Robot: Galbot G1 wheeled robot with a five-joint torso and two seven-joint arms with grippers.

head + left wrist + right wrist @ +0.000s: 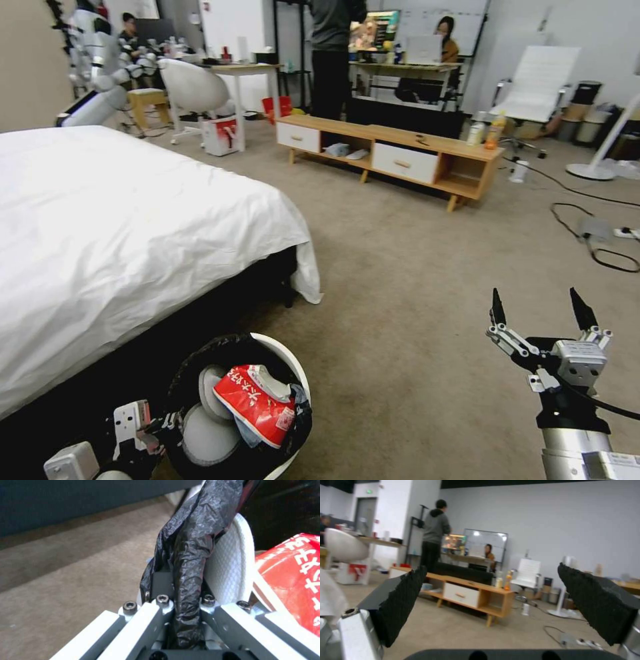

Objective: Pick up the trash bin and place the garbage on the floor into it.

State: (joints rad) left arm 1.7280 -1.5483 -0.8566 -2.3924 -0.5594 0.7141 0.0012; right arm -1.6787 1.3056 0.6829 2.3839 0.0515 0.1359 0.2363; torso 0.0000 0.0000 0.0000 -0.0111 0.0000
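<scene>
Head view: left gripper point(157, 427) clamps its jaws on the trash bin point(293, 373) rim beside the bed point(120, 227), snack wrapper point(257, 403) inside. Right gripper point(543, 313) hangs spread, empty, over bare floor point(400, 280). Collecting looks done; next, lower the bin upright.

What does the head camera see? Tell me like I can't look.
The left gripper holds the bin by its rim beside the bed, a red wrapper inside. The right gripper is open over bare carpet.
</scene>
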